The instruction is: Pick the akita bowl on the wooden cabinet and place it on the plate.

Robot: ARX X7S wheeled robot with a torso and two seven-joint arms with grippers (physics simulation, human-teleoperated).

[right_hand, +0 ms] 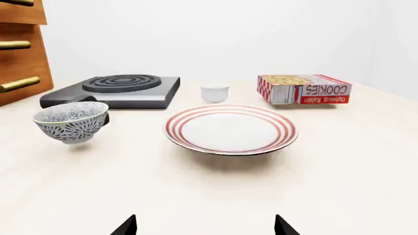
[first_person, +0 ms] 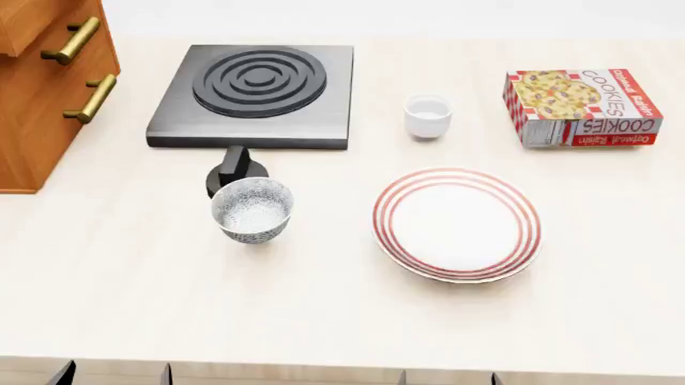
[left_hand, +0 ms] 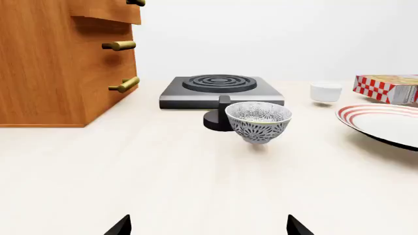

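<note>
1. Setting: a pale table point(first_person: 321, 313) against a plain white wall, rendered in simulation.
2. Bowl point(first_person: 252, 208): the only speckled bowl in view. It stands upright and empty on the table, not on the cabinet. Whether it is the one to be moved cannot be told.
3. Cabinet point(first_person: 32, 120): it stands at the table's far left, well apart from the bowl. Its wooden side panel, drawer fronts and brass handles show. Its top is out of every view, so anything resting there is hidden.
4. Plate point(first_person: 457, 224): red-ringed and bare, it lies on the table to the right of the bowl, near it but not touching.
5. Surroundings: a black stove point(first_person: 257, 84) lies behind the bowl, with its knob point(first_person: 236, 172) just behind the bowl's rim. A white cup point(first_person: 427, 116) and a cookie box point(first_person: 583, 108) sit beyond the plate.
6. Left gripper point(left_hand: 209, 227): its fingertips are spread wide and hold nothing. It is low over the table and faces the bowl from a distance.
7. Right gripper point(right_hand: 205, 226): likewise spread and empty. It faces the plate.
8. Progress: judged as not begun. Nothing is grasped and the plate carries nothing, so the reach, grasp, carry and placement all remain.
</note>
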